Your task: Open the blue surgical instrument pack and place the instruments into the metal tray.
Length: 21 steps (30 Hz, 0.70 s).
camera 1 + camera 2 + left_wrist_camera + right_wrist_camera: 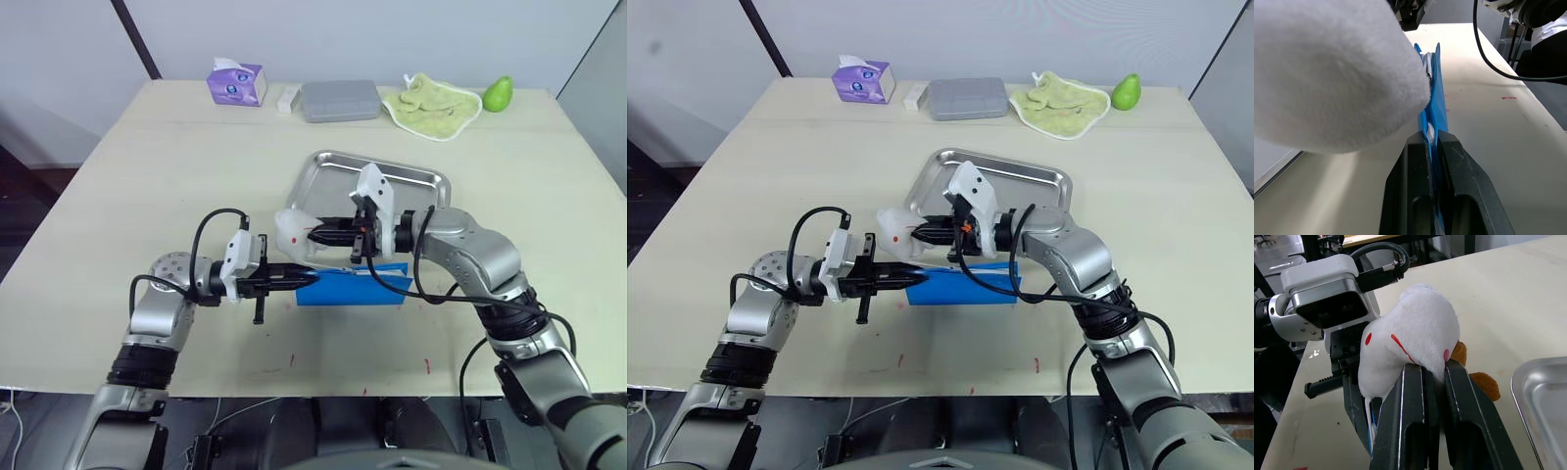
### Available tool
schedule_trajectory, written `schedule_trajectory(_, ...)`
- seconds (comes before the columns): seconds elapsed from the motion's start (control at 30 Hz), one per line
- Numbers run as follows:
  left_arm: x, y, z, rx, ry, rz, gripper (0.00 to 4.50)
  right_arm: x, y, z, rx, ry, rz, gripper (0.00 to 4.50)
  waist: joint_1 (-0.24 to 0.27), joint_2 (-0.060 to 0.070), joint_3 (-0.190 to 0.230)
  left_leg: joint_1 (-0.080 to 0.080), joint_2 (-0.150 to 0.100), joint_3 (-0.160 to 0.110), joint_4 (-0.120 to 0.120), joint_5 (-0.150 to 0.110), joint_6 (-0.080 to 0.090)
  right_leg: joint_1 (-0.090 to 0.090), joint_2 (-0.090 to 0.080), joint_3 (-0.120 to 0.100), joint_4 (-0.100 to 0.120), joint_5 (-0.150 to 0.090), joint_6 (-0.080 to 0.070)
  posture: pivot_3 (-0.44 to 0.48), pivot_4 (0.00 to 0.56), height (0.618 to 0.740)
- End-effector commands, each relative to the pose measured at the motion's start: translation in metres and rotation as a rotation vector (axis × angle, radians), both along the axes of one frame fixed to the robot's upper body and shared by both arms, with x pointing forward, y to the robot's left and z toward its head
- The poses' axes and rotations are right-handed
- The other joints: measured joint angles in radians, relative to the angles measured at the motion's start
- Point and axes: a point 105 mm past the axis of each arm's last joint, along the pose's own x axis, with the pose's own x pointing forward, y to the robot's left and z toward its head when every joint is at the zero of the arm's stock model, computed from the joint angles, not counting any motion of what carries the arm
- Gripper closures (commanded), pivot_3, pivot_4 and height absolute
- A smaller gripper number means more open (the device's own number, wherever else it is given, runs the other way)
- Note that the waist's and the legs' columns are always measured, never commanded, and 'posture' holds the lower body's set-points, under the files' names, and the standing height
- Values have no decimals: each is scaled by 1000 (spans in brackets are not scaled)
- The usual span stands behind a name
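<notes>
The blue surgical instrument pack (358, 287) is held on edge above the table just in front of the metal tray (431, 181). My left gripper (304, 277) is shut on the pack's left edge, and the blue fabric (1436, 98) runs between its fingers (1410, 161). My right gripper (318, 235) hovers above the pack's left end, shut on a white plush toy (1410, 338) with red marks and orange feet. A thin white cord hangs from the plush toward the pack. The instruments are hidden inside the pack. Nothing lies in the part of the tray that I can see.
Along the far edge stand a purple tissue box (236, 82), a small white item (289, 98), a grey rectangular box (339, 100), a green cloth (431, 106) and a green fruit (498, 94). Bare tabletop spreads left and right of the pack.
</notes>
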Motion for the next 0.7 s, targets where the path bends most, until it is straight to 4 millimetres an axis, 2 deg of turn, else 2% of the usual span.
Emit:
schedule_trajectory(0.03, -6, -10, -12, 43, 32, -40, 4500, -8, 9, 15, 65, -47, 30, 4447, 0, 0, 0, 0, 0, 0, 0, 0, 0, 0, 0, 0, 0, 0, 0, 0, 150, 740)
schedule_trajectory(0.2, -3, -10, -12, 42, 32, -39, 4500, -7, 14, 9, 73, -25, 20, 4447, 1, 0, 0, 0, 0, 0, 0, 0, 0, 0, 0, 0, 0, 0, 0, 0, 150, 740)
schedule_trajectory(0.4, -4, -6, -17, 40, 36, -31, 4500, -6, 8, 6, 71, -23, 2, 4447, 2, 0, 0, 0, 0, 0, 0, 0, 0, 0, 0, 0, 0, 0, 0, 0, 150, 740)
schedule_trajectory(0.57, -4, -3, -20, 35, 39, -11, 4500, -11, -13, 17, 111, -28, -10, 4447, 5, 0, 0, 0, 0, 0, 0, 0, 0, 0, 0, 0, 0, 0, 0, 0, 150, 740)
schedule_trajectory(0.7, -2, -7, -17, 7, 51, 10, 4500, -28, -33, 19, 108, -21, 23, 4447, 11, 0, 0, 0, 0, 0, 0, 0, 0, 0, 0, 0, 0, 0, 0, 0, 150, 740)
